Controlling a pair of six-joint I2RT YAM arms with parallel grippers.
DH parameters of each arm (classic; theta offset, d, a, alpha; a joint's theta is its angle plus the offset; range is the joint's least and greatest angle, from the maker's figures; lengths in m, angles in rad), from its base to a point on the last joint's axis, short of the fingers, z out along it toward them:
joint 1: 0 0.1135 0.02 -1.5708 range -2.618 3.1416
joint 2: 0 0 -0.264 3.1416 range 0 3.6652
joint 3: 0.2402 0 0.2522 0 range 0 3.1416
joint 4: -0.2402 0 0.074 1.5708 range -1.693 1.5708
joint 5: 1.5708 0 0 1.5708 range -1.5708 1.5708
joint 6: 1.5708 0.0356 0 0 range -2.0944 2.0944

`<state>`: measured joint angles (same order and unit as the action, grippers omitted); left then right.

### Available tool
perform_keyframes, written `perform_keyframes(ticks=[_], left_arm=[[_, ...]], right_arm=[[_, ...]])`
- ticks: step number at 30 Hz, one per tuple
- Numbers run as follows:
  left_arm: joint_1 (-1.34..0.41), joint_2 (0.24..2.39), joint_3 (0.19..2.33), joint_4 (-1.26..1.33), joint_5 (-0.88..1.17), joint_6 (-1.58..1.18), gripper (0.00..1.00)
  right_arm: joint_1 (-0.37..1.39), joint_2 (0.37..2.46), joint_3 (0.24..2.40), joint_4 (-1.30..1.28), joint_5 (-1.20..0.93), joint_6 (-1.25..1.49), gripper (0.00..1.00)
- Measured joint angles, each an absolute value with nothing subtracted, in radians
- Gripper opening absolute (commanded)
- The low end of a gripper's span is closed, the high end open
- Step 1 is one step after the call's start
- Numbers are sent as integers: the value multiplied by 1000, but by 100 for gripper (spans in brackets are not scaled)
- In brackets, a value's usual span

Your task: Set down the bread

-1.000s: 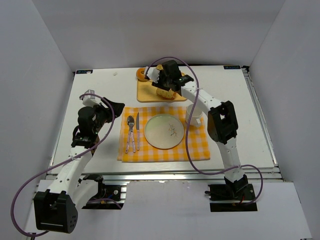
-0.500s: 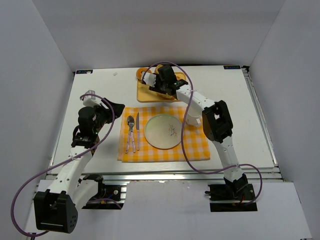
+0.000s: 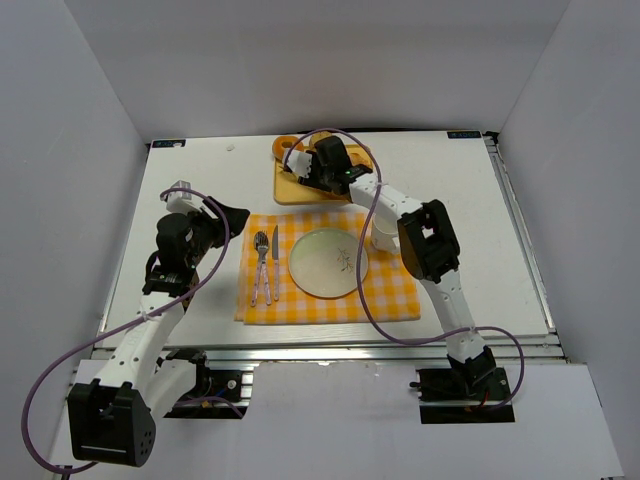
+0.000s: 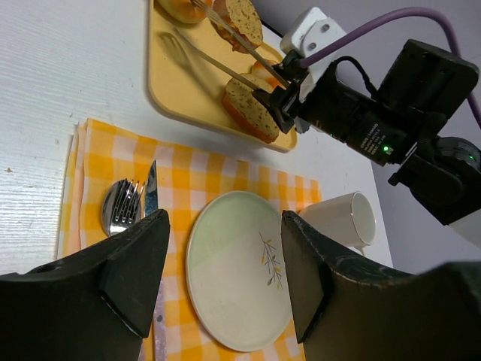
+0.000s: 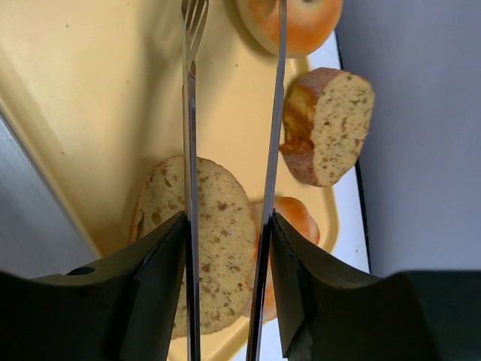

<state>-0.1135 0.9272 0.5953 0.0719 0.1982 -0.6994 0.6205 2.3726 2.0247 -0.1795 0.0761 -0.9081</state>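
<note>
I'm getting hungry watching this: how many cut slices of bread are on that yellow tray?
2. One slice lies flat on the tray; the other slice sits at the tray's edge, near the ring-shaped bread. More may be hidden from view.

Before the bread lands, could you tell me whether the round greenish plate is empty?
Empty: the round greenish plate shows only its painted sprig, nothing on it.
</note>
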Motion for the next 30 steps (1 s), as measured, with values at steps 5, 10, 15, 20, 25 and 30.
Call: perform_keyframes(ticks=[5,10,15,20,25,30], left_arm=[[-113,922,595,66,197,-700,71],[-113,918,595,60,197,-699,71],[-113,918,595,56,195,-699,71],[-113,915,595,56,192,-699,71],[-113,914,595,56,191,-698,71],[-113,914,595,56,191,-697,71]], right_arm=[[620,2391,2024,-174,84,-911,51],[622,2393,2024,-149,96,-914,51],[622,2396,2024,-134,102,-920,51],[624,2396,2008,-100,103,-924,51],[624,2396,1997,-89,106,-928,51],[626,2396,1995,-71,110,-940,51]])
